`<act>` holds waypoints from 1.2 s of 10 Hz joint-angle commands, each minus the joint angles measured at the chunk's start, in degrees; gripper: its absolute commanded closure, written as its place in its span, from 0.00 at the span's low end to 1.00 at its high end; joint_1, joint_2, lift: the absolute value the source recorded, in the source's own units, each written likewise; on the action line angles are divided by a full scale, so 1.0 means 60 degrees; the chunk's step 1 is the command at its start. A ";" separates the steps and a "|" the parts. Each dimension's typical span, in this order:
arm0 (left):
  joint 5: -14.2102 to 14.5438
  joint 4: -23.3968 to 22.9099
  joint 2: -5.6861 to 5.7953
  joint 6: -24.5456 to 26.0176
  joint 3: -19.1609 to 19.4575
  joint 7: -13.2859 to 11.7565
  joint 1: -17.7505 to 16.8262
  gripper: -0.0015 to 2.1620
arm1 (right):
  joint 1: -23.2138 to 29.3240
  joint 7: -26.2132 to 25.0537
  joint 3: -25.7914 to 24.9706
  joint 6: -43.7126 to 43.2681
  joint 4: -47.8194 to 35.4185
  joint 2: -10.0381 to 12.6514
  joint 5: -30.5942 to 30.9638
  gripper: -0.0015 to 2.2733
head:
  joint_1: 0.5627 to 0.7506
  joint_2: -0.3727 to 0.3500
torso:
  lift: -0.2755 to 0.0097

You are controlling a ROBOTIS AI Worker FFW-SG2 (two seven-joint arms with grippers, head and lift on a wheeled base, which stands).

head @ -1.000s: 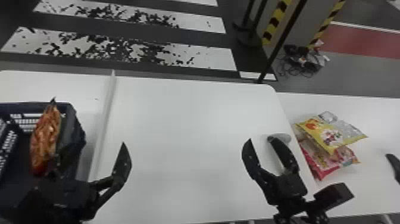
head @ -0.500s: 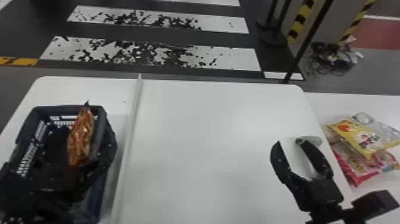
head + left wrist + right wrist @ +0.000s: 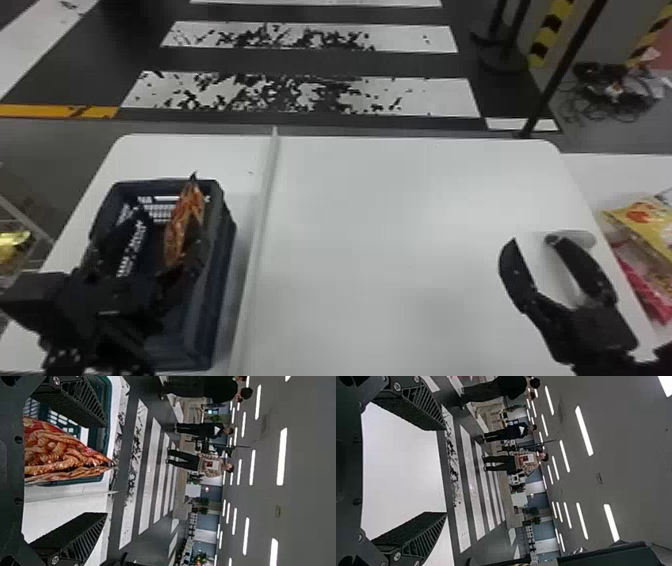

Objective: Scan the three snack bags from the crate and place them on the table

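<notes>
An orange-brown snack bag [image 3: 184, 225] stands upright in the dark blue crate [image 3: 227, 250], on the left part of the table. Over the crate is my left gripper [image 3: 172, 222], fingers open on either side of the bag. From the wrist, the bag [image 3: 59, 453] lies between the spread fingers of the left gripper [image 3: 105, 468], nearer one of them. My right gripper [image 3: 533, 240] is open above the table's right part; the right gripper [image 3: 445, 471] holds nothing between its fingers. A yellow bag [image 3: 645, 220] and a red-pink one [image 3: 645, 290] lie overlapping at the far right.
A grey rounded object [image 3: 582, 239] is beside one right fingertip. A raised white strip [image 3: 262, 210] runs front to back on the table [image 3: 400, 225], right of the crate. A black post [image 3: 560, 70] rises behind the table.
The head view has swung left, so the table and crate appear farther right. My left gripper has moved left, from the crate's right side to around the orange-brown bag.
</notes>
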 commanded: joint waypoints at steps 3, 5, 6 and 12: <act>0.0058 0.0318 -0.0117 0.1050 0.0105 -0.0031 -0.0361 0.04 | 0.0014 0.0012 0.0028 -0.0059 -0.0025 0.0000 0.0000 0.06 | 0.70 0.57 | 0.75; 0.0015 0.0464 -0.0161 0.1138 0.0105 -0.0031 -0.0449 0.08 | 0.0014 0.0012 0.0057 -0.0059 -0.0025 -0.0014 -0.0015 0.06 | 0.70 0.57 | 0.75; 0.0000 0.0494 -0.0161 0.1167 0.0105 -0.0031 -0.0478 0.16 | 0.0014 0.0012 0.0057 -0.0059 -0.0025 -0.0014 -0.0015 0.06 | 0.70 0.57 | 0.75; 0.0029 0.0435 -0.0307 0.1724 0.0252 0.0028 -0.0405 0.91 | 0.0043 0.0012 0.0057 -0.0088 -0.0098 -0.0014 -0.0103 0.06 | 0.70 0.58 | 0.75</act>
